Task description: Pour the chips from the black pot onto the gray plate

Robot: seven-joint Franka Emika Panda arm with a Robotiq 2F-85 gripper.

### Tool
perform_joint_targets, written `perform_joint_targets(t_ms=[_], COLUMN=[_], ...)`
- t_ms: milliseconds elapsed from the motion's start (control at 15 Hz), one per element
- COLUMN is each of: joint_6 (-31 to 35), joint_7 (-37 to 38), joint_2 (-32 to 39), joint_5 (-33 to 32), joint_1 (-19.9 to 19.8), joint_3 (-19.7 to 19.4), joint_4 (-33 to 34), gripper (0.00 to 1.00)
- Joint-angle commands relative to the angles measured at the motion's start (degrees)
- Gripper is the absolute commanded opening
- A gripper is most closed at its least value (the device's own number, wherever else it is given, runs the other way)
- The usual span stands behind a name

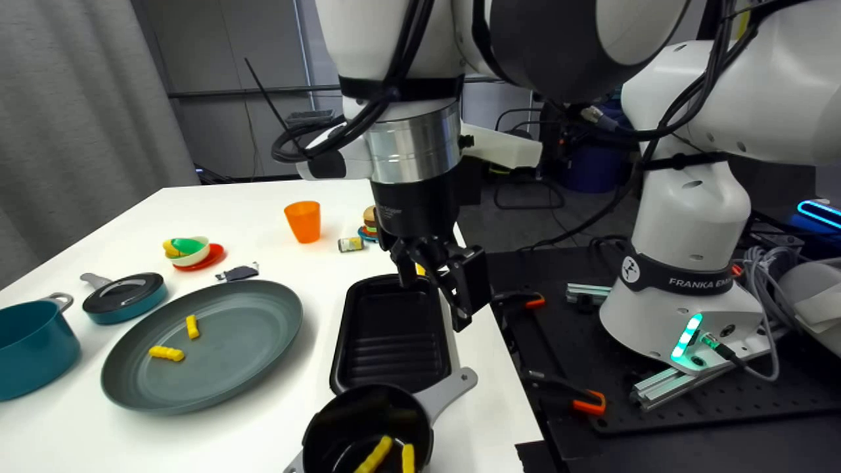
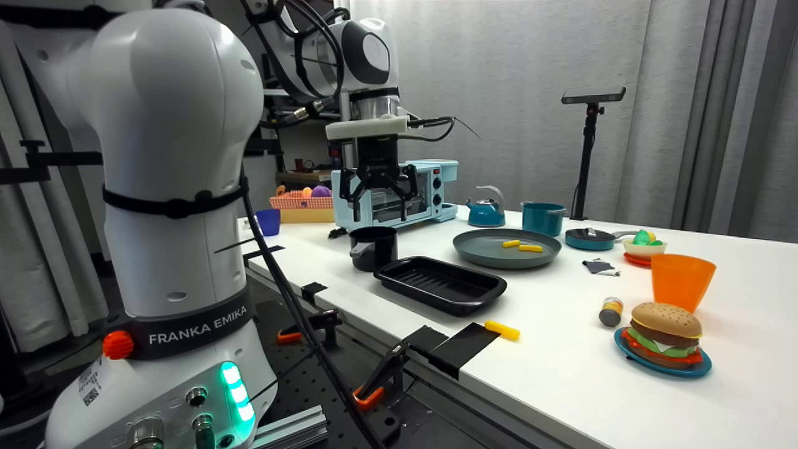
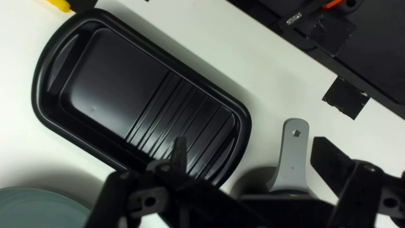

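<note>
The black pot (image 1: 358, 410) stands upright on the table with its gray handle (image 3: 292, 155); it also shows in an exterior view (image 2: 375, 252). Two yellow chips (image 1: 376, 453) show inside it. Two more chips (image 1: 166, 353) lie on the gray plate (image 1: 230, 371), which also shows at the wrist view's lower left (image 3: 38, 209). Another chip (image 2: 502, 330) lies near the table edge. My gripper (image 2: 380, 215) is open and empty above the pot. In the wrist view, the handle shows between the gripper's fingers (image 3: 250, 139), nearer the right one; the pot's body is mostly hidden.
A black grill pan (image 2: 442, 284) sits beside the pot. A teal pot (image 1: 36, 348) and a small pan (image 1: 125, 295) stand beyond the plate. A toaster oven (image 2: 399, 199), an orange cup (image 2: 682, 280) and a toy burger (image 2: 664, 337) are also on the table.
</note>
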Motion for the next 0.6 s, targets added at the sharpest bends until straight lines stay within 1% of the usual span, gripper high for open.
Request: perform_joint_targets(t_ms=[0,267,533], joint_6=[4.1,7.1,9.2], joint_7=[0.2,1.6,3.7], joint_2=[2.6,4.9,6.6], joint_5=[3.0,3.8,3.2], joint_1=[0.9,0.6,0.6], joint_3=[0.1,0.8,2.0], joint_4=[0.0,0.1,0.0], gripper=[1.0,1.0,1.0])
